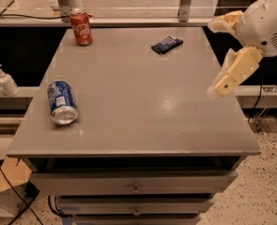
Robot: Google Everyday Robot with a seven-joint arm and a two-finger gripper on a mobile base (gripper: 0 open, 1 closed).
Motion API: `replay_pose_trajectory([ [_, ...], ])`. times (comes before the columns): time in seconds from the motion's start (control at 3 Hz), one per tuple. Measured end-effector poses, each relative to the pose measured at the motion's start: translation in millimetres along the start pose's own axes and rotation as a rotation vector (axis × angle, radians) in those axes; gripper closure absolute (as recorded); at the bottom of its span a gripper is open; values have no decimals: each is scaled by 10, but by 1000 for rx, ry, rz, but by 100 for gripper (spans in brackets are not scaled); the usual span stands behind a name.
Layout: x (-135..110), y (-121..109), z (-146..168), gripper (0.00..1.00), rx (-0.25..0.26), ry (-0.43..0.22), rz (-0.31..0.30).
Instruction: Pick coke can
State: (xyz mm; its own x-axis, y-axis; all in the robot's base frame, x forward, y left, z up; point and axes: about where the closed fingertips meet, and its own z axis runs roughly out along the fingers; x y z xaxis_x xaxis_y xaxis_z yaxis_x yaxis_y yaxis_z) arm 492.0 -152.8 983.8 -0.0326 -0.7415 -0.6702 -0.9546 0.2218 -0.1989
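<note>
Grey laminate covers the surface (142, 102), and most of it lies bare: the whole middle and the near right part are open, with free edges at the front, left and right. Along the far edge runs a rail with metal posts (185, 3).

The gripper (214, 57) hangs at the right side, over the right edge of the surface and above it. Its two cream fingers (235, 70) stand widely apart, and nothing is between them; it touches no object.

The coke can (81, 27) stands upright at the far left corner of the surface, close to the far edge and just in front of one post. It is well apart from the gripper, on the opposite side.

A blue and white can (62, 102) lies on its side near the left edge, its silver end toward the front. A dark flat packet (167, 44) lies near the far edge, toward the right, between the gripper and the coke can. A white pump bottle (6, 81) stands on a ledge left of the surface. Drawers (135, 183) are below the front edge.
</note>
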Motion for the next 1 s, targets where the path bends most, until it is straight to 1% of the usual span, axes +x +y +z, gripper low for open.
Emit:
replay_pose_trajectory([
  [0.33, -97, -190, 303, 0, 31, -3, 21],
  [0.67, -256, -391, 676, 0, 82, -6, 39],
  [1.0, -359, -608, 1070, 0, 123, -35, 82],
])
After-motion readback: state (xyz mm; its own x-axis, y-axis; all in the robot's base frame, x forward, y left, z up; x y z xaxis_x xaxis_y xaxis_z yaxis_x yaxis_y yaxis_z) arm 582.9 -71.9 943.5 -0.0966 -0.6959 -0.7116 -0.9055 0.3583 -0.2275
